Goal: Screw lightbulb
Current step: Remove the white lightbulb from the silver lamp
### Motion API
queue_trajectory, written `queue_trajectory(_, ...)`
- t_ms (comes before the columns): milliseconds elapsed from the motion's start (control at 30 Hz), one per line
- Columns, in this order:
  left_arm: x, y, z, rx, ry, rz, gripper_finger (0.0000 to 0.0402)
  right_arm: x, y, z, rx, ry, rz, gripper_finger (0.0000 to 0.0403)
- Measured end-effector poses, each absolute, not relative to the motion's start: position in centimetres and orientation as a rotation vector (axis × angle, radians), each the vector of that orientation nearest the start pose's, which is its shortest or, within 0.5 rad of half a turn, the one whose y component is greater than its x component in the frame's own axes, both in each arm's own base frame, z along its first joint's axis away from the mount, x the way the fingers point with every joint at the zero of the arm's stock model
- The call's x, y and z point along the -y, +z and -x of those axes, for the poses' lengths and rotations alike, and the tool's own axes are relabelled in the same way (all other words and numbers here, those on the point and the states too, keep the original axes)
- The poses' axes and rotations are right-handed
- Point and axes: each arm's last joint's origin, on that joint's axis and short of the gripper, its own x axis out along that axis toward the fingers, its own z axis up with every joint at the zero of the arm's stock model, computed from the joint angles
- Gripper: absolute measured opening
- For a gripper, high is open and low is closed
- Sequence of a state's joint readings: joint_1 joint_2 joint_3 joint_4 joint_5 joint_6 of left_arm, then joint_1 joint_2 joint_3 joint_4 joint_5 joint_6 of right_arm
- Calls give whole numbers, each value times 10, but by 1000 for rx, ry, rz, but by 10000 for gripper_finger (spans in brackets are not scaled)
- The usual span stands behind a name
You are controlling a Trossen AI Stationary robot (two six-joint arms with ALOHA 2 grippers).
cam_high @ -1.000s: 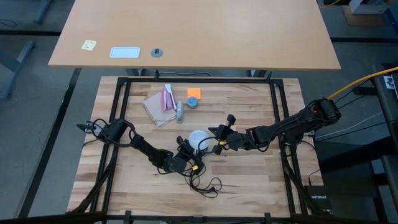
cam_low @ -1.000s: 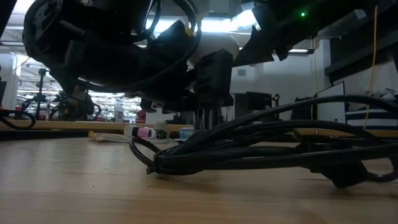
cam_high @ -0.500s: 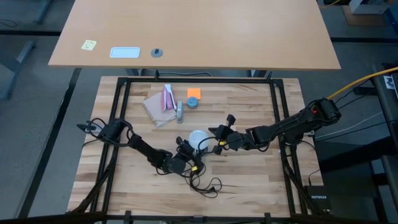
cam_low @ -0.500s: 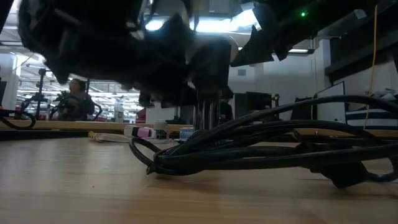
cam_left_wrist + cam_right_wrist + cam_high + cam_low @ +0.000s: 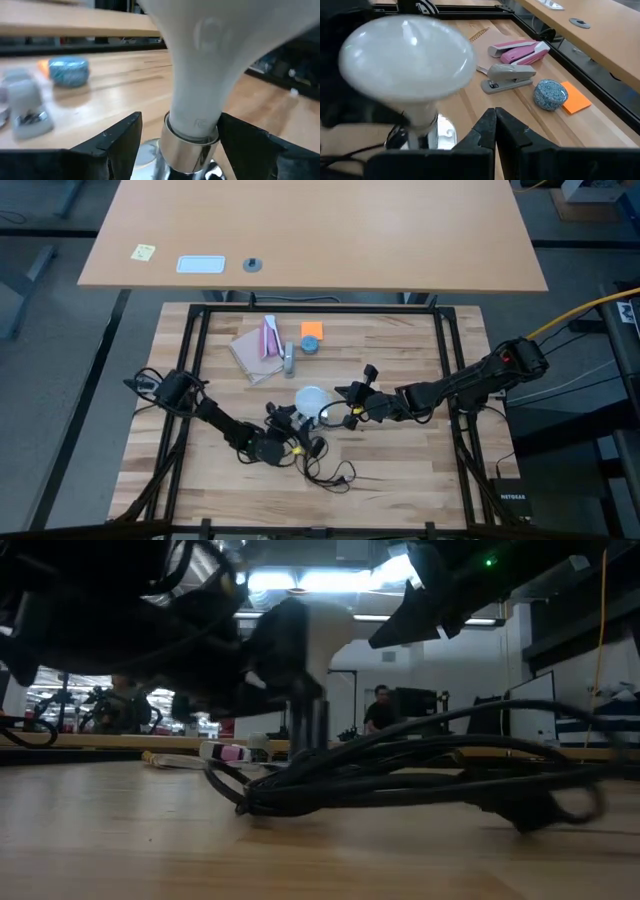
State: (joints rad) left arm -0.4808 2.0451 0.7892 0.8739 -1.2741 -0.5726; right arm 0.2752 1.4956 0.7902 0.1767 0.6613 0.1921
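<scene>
- The left pincer [image 5: 175, 150] sits low at the near middle of the bench [image 5: 400, 470], its two dark fingers [image 5: 117, 145] spread wide and standing one on each side of the silver screw base of the lightbulb [image 5: 210, 60]. The left wrist view shows a gap between the left finger and the metal, so it brackets the base rather than clamps it (whether a pad brushes the metal lower down cannot be told).
- The lightbulb [image 5: 310, 400] stands upright, long axis vertical, globe uppermost and neck tapering down to the screw base; from the left pincer [image 5: 283, 423] it lies straight ahead and between the fingers, so the left arm is the nearer one and the likely one to do the turning.
- A tangle of black cord [image 5: 325, 470] lies on the bench just beside the bulb's foot, on the near side; it could snag a rotating wrist.
- The right pincer [image 5: 347, 409] is just beside the bulb on its right, fingers pressed fully together and holding nothing; in its own wrist view the closed tips [image 5: 492, 125] point past the bulb's neck [image 5: 420, 117] without clearly touching it.
- Farther back on the bench, well apart from both arms: a stapler [image 5: 512, 77], a pink item [image 5: 517, 48], a blue-grey round piece [image 5: 550, 95] and an orange note pad [image 5: 575, 100].
</scene>
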Motion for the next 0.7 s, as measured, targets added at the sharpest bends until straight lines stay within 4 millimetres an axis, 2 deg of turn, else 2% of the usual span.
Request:
queue_trajectory(167, 126, 94, -301, 12, 826, 336, 251, -65, 208, -297, -436, -420, 55, 9)
queue_trajectory(467, 124, 95, -303, -33, 780, 302, 251, -65, 208, -297, -439, -417, 69, 9)
queue_trajectory(700, 123, 95, -304, -11, 781, 357, 251, -65, 208, -297, -438, -416, 68, 9)
